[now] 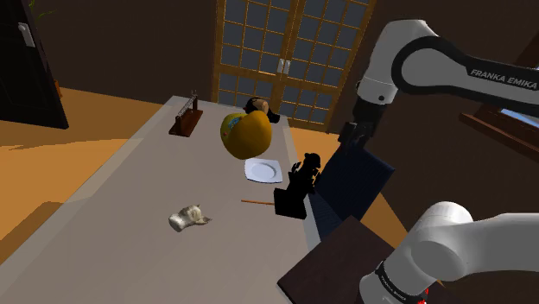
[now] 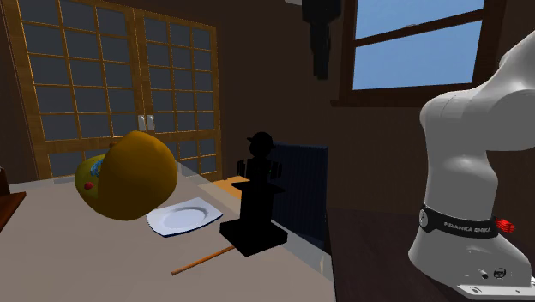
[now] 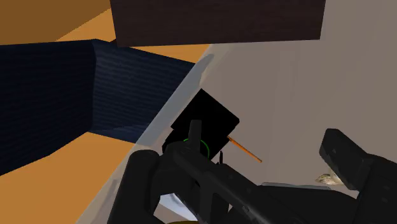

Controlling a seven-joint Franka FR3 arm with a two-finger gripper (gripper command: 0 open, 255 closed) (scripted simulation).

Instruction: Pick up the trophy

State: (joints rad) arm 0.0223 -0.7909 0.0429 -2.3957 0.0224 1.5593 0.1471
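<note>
The black figure trophy on its square black base (image 2: pixel 255 204) stood at the edge of the grey table (image 1: pixel 121 207), just beside a dark blue chair (image 2: pixel 300 184). To do the approach well, the all-black gripper (image 2: pixel 321 67) would probably need to centre over the slim figure, straddle it and avoid the chair. It hung well above the trophy, touching nothing, its 2 fingers (image 3: pixel 347 156) spread wide apart.
</note>
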